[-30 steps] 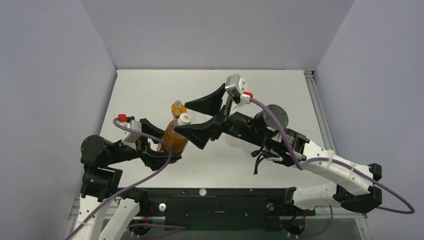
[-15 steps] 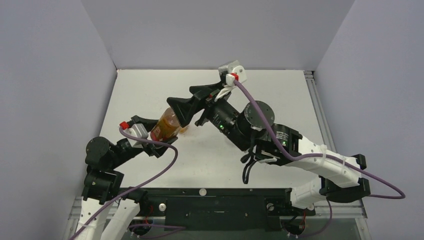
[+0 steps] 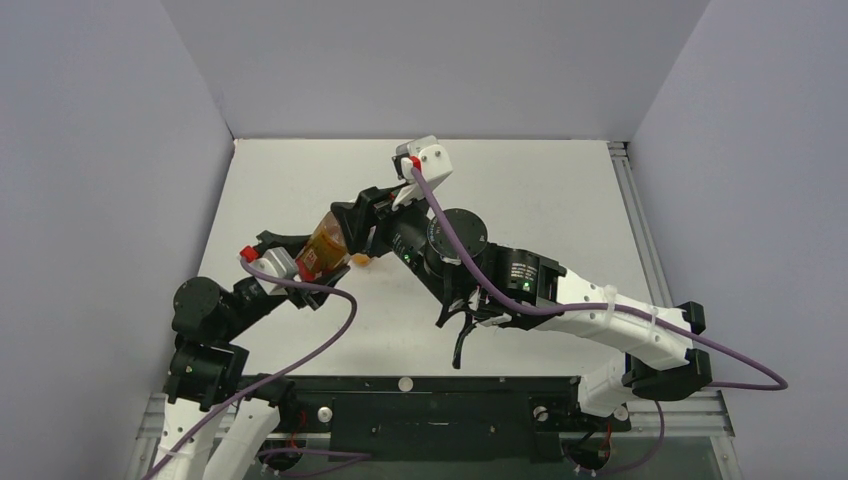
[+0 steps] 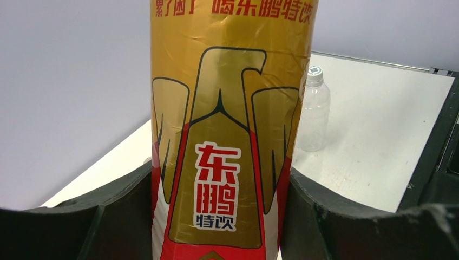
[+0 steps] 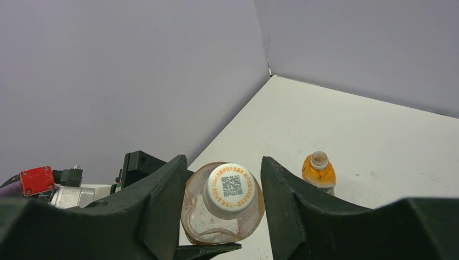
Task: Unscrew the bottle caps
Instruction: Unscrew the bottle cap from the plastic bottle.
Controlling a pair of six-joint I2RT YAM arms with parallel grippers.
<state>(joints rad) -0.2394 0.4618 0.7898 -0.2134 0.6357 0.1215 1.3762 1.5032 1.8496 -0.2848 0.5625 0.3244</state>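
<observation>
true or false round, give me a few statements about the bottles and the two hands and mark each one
1. The left hand grips the gold-and-red labelled bottle. True.
2. The QR-code cap is already off that bottle. False: it sits on the neck, with the fingers of the right hand on either side of it.
3. The clear bottle lies on its side. False: it stands upright on the table.
4. The orange bottle stands on the table, and neither hand holds it. True.
</observation>
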